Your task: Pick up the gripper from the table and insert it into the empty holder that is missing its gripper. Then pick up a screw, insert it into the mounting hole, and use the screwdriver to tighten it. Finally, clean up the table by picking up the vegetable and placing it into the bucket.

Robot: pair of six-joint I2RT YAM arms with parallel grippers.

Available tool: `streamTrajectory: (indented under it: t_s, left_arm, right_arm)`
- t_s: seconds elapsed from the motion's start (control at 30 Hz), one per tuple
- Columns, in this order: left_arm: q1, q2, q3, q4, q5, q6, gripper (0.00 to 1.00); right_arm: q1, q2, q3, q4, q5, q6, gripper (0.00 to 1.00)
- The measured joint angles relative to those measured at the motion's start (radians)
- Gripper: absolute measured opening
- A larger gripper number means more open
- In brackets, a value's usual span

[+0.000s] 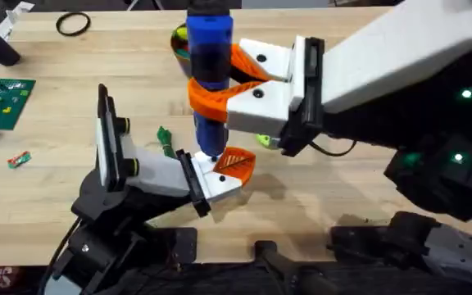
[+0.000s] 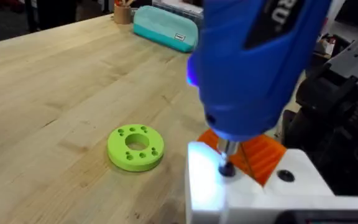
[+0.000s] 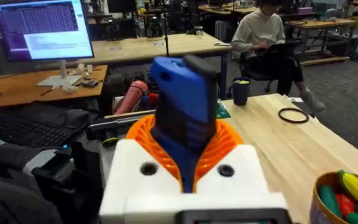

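Observation:
The blue screwdriver [image 1: 210, 49] stands upright, with my right gripper [image 1: 211, 92] shut on it, its ribbed orange fingers [image 3: 229, 140] wrapped around the barrel. Its metal tip [image 2: 227, 163] rests on a dark screw in the white holder [image 1: 218, 182] at the end of my left arm. The small orange ribbed gripper [image 1: 238, 161] sits in that holder, just beside the tip. In the left wrist view the screwdriver [image 2: 253, 62] looms over the holder [image 2: 241, 193] and the orange gripper [image 2: 263, 152]. A green vegetable [image 1: 164, 141] lies on the table left of the holder. The bucket [image 1: 180, 41] stands behind the screwdriver.
A green ring with holes [image 2: 135, 147] lies on the wood near the holder. A green circuit board [image 1: 2, 98], a small wrapped item [image 1: 19, 160] and a black ring [image 1: 72, 24] are at the left. A teal case [image 2: 166, 28] lies farther off. The bucket [image 3: 347, 196] holds colourful toy vegetables.

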Motion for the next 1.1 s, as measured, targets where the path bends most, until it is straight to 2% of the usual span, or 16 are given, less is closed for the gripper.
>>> streamTrajectory:
  t_s: [1.1]
  left_arm:
    - [0.000, 0.000, 0.000, 0.000, 0.000, 0.000, 0.023]
  right_arm:
    - [-0.001, -0.036, 0.000, -0.026, -0.007, 0.000, 0.051]
